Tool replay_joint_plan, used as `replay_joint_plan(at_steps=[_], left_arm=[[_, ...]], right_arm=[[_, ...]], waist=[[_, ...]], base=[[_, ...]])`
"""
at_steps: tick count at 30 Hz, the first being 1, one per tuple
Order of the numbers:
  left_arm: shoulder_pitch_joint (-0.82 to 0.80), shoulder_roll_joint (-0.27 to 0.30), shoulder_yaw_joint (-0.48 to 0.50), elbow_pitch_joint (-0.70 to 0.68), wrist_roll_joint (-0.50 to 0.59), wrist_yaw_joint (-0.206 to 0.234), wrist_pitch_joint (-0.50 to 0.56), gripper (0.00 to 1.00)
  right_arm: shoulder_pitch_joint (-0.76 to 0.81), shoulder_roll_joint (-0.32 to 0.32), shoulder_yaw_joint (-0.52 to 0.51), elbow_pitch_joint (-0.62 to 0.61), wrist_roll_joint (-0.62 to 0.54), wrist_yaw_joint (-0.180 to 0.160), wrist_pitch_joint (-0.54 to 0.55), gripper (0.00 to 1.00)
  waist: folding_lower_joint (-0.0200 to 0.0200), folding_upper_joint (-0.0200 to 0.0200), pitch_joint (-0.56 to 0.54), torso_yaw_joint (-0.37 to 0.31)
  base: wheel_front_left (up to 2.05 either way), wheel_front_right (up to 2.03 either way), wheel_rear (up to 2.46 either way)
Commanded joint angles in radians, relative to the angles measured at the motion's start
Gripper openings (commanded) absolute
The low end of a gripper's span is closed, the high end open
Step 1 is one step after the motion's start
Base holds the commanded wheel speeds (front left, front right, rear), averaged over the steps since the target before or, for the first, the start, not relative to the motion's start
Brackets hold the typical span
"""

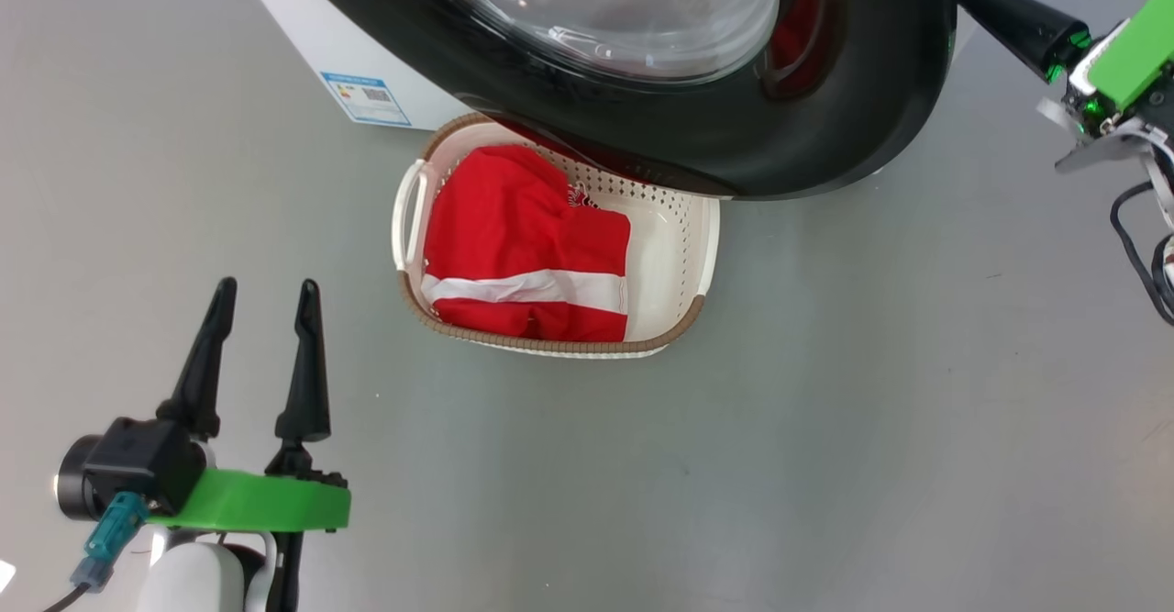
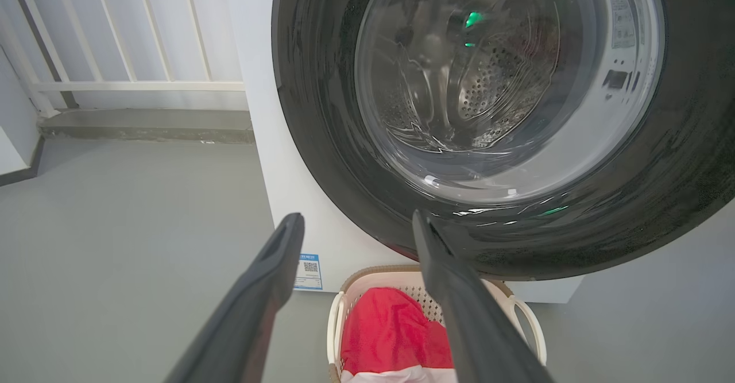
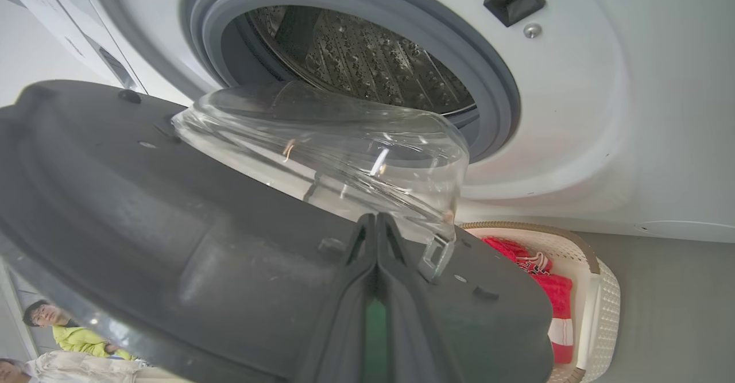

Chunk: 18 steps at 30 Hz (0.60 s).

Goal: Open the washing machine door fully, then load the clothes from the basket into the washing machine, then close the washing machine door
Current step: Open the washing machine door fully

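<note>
Head view: the washing machine door [image 1: 871, 89] stands swung out from the washing machine [image 1: 312, 34], part open and overhanging the far end of the basket [image 1: 683, 254]. I judge the opening step unfinished. The clothes [image 1: 523, 227] lie in that basket on the floor [image 1: 871, 410] just before the machine, so loading and closing remain. The right gripper [image 3: 376, 222] has its fingers pressed together, empty, tips at the door's inner face beside the glass bowl [image 3: 344, 136]. The left gripper [image 1: 267, 286] hangs spread wide, empty, near the basket's left side. Count: one door, one basket, one red garment visible, two grippers.
</note>
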Motion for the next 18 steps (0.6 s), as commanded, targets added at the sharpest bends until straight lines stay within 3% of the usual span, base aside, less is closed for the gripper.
replay_joint_plan(at_steps=[1,18], left_arm=[[-0.017,0.02,0.032,-0.025,-0.008,-0.003,-0.005,1.0],[0.018,0.019,0.051,-0.011,-0.004,-0.003,-0.005,1.0]], right_arm=[[-0.026,0.01,0.001,-0.002,0.015,0.002,0.019,0.0],[0.024,0.076,0.016,0.061,0.104,0.002,0.192,0.0]], waist=[[0.0,-0.0001,0.004,0.004],[0.0,-0.0001,-0.053,-0.006]], base=[[0.0,0.0,0.0],[0.0,0.0,0.0]])
